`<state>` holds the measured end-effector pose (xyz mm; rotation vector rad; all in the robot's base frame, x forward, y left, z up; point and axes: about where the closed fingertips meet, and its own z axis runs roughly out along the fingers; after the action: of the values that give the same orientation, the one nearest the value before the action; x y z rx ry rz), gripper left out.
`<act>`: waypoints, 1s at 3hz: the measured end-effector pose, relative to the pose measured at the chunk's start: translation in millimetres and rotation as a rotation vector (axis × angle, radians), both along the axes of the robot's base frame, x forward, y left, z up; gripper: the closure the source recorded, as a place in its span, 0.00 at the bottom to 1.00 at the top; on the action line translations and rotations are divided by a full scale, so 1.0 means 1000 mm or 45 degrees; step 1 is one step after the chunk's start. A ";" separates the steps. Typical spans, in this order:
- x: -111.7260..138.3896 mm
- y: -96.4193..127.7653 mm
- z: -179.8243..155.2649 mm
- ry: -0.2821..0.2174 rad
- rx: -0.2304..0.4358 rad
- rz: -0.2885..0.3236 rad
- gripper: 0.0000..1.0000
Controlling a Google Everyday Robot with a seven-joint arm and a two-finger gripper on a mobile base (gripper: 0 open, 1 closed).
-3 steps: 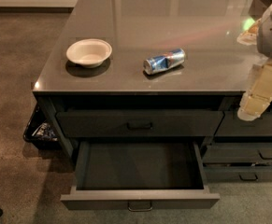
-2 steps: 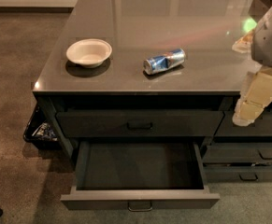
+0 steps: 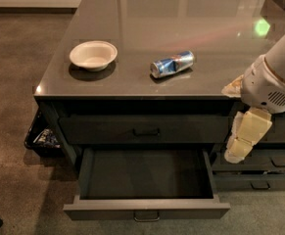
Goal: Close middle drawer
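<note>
The middle drawer [image 3: 147,210] is pulled well out of the dark grey cabinet, low in the camera view. Its deep box [image 3: 144,174] is empty, and a small bar handle [image 3: 147,217] sits at the centre of its flat front. The drawer above it [image 3: 142,129] is closed. My gripper [image 3: 239,148], cream-coloured, hangs down from the white arm [image 3: 272,84] at the right. It is just right of the open drawer's right side, level with the closed drawer, and touches nothing.
On the grey countertop [image 3: 132,13] sit a white bowl [image 3: 93,55] and a blue-and-silver can [image 3: 172,64] lying on its side. Narrower drawers [image 3: 274,163] are at the right behind my gripper. A black bin [image 3: 40,137] stands on the floor at the cabinet's left.
My arm and gripper have moved left and slightly down, closer to the open drawer's right side. The drawer, bowl and can have not moved.
</note>
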<state>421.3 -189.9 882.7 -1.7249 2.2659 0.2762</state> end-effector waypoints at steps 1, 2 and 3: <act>0.000 0.000 0.000 0.000 0.000 0.000 0.00; -0.013 0.011 -0.029 0.061 -0.006 0.001 0.00; -0.038 0.040 -0.086 0.117 0.059 0.022 0.00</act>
<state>383.1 -150.3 796.4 -1.7428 2.2904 0.4169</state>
